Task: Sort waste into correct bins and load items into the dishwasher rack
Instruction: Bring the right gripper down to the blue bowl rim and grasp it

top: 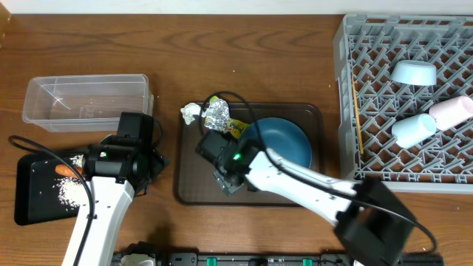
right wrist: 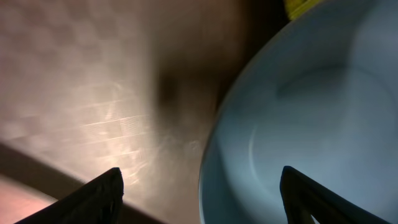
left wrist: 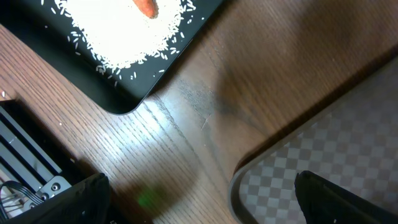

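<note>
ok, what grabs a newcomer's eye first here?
The grey rack at far right, holding a light-blue bowl and two cups. Next, the dark-blue bowl on the brown tray mid-table, the right claw open at its rim. At left, white rice and a carrot on the black tray.

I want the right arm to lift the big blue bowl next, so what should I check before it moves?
1. Right gripper open: ok.
2. Bowl rim between its fingers: ok.
3. Bowl empty: ok.
4. Snack packet clear of the bowl: cannot tell, it sits right at the rim.
5. Free space in the rack: ok.
6. Left gripper away from the bowl: ok.
</note>
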Available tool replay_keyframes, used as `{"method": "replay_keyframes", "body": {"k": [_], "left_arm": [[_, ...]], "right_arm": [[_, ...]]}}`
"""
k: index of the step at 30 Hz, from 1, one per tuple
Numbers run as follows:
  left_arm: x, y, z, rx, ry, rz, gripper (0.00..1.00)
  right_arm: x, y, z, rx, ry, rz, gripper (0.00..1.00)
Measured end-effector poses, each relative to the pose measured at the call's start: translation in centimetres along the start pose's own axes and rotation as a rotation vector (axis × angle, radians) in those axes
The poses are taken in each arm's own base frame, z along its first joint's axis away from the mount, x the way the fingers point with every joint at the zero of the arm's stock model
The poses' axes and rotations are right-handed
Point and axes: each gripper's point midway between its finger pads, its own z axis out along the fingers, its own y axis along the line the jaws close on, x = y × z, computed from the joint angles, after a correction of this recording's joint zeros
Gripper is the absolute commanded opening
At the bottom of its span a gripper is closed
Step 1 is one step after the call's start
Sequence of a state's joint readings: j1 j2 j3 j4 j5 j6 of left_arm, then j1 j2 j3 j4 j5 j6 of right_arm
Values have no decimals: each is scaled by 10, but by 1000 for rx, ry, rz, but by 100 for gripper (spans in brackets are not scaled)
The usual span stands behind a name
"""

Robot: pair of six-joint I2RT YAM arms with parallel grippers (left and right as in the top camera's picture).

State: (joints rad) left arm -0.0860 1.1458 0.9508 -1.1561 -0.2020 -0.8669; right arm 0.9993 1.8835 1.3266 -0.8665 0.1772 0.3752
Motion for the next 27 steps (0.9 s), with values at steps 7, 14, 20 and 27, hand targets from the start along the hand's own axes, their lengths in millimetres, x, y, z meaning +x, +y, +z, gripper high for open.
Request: {"method": "replay_keyframes", "body": {"k": [7, 14, 20, 27], "left_arm": [[0, 0, 0, 0, 0, 0, 98], [0, 0, 0, 0, 0, 0, 98], [0, 0, 0, 0, 0, 0, 98], [0, 0, 0, 0, 0, 0, 98]], "right_arm": [[13, -4, 35, 143, 50, -23, 80], [5, -3, 39, 161, 14, 4, 57], [3, -4, 41, 171, 5, 8, 38], [5, -9, 44, 206, 14, 13, 1]]}}
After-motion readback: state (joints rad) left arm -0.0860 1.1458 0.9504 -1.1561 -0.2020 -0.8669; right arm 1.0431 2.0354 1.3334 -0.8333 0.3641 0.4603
